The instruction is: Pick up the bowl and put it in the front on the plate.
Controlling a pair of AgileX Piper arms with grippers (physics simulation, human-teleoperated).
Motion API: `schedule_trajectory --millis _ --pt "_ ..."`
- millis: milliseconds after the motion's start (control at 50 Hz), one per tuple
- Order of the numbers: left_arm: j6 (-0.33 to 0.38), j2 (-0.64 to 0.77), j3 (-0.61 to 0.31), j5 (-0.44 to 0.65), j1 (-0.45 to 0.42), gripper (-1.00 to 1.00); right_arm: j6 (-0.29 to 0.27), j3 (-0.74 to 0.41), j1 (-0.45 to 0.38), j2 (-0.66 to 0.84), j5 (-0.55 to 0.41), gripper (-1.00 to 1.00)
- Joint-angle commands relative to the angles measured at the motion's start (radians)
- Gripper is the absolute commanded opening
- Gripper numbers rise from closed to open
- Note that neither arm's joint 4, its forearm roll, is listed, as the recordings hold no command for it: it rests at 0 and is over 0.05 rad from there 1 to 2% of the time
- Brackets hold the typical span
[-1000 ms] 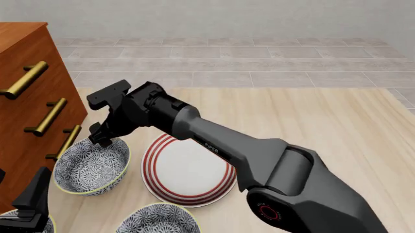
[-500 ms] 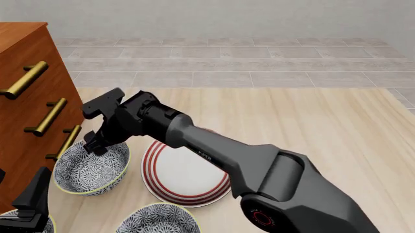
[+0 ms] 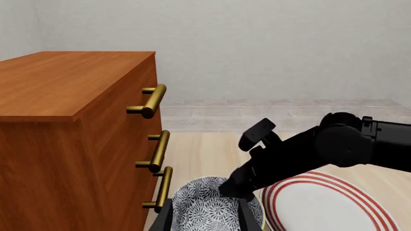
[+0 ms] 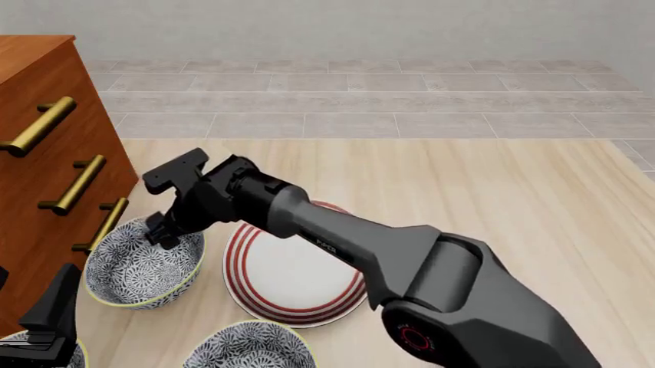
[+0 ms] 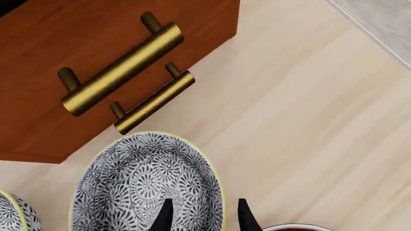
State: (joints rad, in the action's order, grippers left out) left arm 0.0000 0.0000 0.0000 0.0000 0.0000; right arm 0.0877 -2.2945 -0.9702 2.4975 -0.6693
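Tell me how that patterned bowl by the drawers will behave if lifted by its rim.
The bowl looks rigid and glazed, so probably slippery. The right hand straddles only its thin rim, one finger inside, one outside, so it may tilt when raised. Deep and round, it should settle upright on the plate.

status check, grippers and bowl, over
Right gripper open, fingers straddling the bowl rim nearest the plate. Left gripper idle, state unclear. Bowl on table beside the dresser, not lifted.

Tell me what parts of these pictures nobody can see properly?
- Front view: the right gripper hides the bowl's far rim, and its arm covers part of the plate.
- Front view: a second bowl is cut off by the bottom edge.
- Left wrist view: the left gripper is cut off at the bottom edge.
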Motion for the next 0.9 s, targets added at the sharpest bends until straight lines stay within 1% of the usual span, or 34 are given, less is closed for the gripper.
schedule_trajectory --millis 20,120,300,500,740,780,800,820,860,900 --pt "0.000 0.000 0.000 0.000 0.000 1.00 0.006 0.023 0.005 0.002 0.028 1.00" --pt "0.000 0.000 0.000 0.000 0.000 1.00 0.011 0.031 0.002 0.008 0.043 1.00" --pt "0.000 0.000 0.000 0.000 0.000 1.00 0.016 0.001 0.013 0.048 0.051 1.00" --pt "0.000 0.000 0.000 0.000 0.000 1.00 0.027 -0.001 0.020 0.065 0.062 1.00" --pt "0.000 0.000 0.000 0.000 0.000 1.00 0.042 0.007 0.020 0.078 0.076 1.00" --pt "0.000 0.000 0.000 0.000 0.000 1.00 0.059 0.055 0.011 0.053 0.108 1.00" --pt "0.000 0.000 0.000 0.000 0.000 1.00 0.058 0.046 0.015 0.056 0.104 1.00" --pt "0.000 0.000 0.000 0.000 0.000 1.00 0.056 0.035 0.019 0.060 0.097 -1.00" --pt "0.000 0.000 0.000 0.000 0.000 1.00 0.070 0.088 0.008 0.029 0.129 -1.00" --pt "0.000 0.000 0.000 0.000 0.000 1.00 0.068 0.084 0.010 0.030 0.127 -1.00"
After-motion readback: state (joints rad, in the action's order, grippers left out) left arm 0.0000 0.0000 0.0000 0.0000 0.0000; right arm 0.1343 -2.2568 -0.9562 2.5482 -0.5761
